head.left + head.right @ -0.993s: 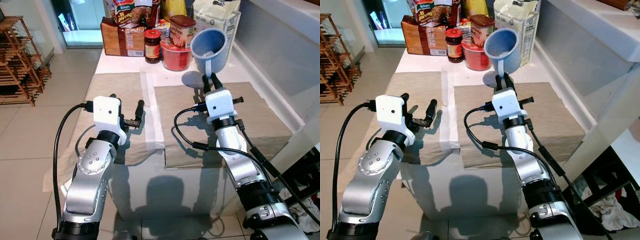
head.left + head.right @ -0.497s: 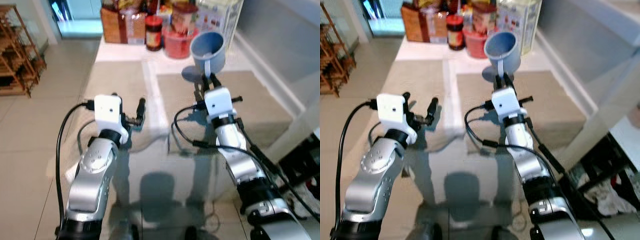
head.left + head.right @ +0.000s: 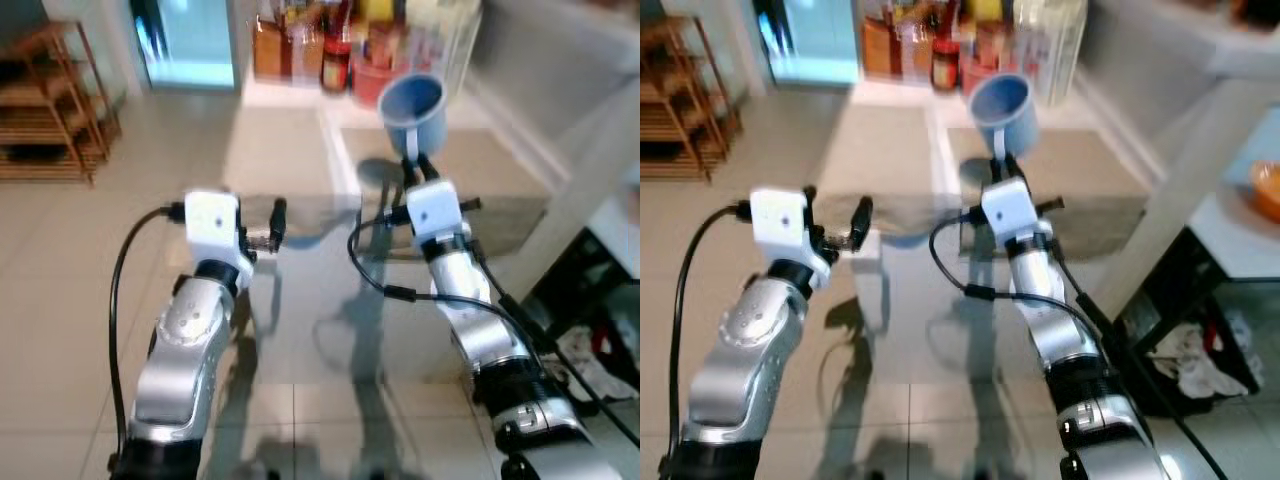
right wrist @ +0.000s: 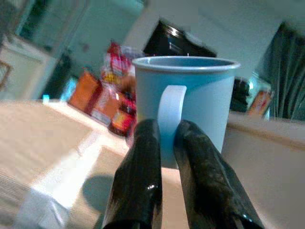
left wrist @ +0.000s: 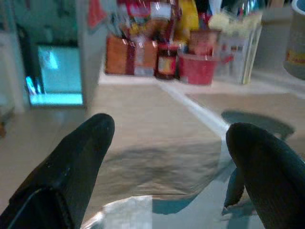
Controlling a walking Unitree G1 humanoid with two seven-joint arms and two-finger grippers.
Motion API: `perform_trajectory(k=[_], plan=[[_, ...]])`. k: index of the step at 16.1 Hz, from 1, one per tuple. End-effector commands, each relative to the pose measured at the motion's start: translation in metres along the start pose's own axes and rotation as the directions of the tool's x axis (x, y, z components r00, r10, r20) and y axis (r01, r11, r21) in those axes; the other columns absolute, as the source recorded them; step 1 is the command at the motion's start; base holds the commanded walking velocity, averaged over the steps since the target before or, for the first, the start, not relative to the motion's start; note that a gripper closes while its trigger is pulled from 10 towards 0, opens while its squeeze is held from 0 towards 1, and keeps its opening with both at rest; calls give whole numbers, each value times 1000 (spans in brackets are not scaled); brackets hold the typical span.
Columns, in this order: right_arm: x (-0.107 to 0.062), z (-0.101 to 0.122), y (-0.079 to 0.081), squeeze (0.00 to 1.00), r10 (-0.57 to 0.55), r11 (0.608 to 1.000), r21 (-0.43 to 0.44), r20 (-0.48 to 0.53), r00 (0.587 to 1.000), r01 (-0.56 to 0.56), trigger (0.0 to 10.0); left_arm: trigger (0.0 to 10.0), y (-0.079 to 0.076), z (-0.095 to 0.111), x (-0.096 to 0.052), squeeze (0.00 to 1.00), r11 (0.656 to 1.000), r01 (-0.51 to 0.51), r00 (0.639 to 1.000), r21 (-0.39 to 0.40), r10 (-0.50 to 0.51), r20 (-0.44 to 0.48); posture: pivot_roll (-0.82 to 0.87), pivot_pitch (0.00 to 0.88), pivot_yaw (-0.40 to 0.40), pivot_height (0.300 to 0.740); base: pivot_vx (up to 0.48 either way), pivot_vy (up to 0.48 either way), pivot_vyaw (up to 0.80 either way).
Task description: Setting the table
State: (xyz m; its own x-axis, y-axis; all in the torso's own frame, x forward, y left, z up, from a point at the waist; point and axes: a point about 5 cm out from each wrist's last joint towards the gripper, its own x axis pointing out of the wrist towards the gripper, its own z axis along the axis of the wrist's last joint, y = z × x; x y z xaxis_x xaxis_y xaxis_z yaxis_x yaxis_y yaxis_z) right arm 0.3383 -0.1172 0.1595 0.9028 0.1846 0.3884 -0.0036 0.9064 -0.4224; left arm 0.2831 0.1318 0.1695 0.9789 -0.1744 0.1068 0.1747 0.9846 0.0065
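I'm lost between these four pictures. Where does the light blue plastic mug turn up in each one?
Left eye view: light blue plastic mug, top centre.
Right eye view: top centre.
Left wrist view: its rim at the right edge.
Right wrist view: centre, handle pinched.
Shared landmark: red tub.

We see the surface [image 3: 300,150] sit farther from us now; our view is blurred and takes in more floor [image 3: 70,330].

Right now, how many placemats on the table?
2. One placemat lies ahead of the left gripper; the other placemat lies on the right side, under the mug held up by the right gripper. Blurred view; more may be hidden.
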Motion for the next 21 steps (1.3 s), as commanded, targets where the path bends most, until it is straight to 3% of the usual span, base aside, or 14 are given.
perform_trajectory(k=[1,21], plan=[[2,-1,-3,0,-8,1000,5,-6,1000,8,0,10000,-4,3,0,0,1000,17,1000,-9,-17,14,41,0,-8,740,0,0,0],[3,-5,2,0,40,999,1,-21,999,-40,0,10000,-4,-3,4,0,999,-14,999,37,16,-32,37,0,-2,740,0,-454,0]])
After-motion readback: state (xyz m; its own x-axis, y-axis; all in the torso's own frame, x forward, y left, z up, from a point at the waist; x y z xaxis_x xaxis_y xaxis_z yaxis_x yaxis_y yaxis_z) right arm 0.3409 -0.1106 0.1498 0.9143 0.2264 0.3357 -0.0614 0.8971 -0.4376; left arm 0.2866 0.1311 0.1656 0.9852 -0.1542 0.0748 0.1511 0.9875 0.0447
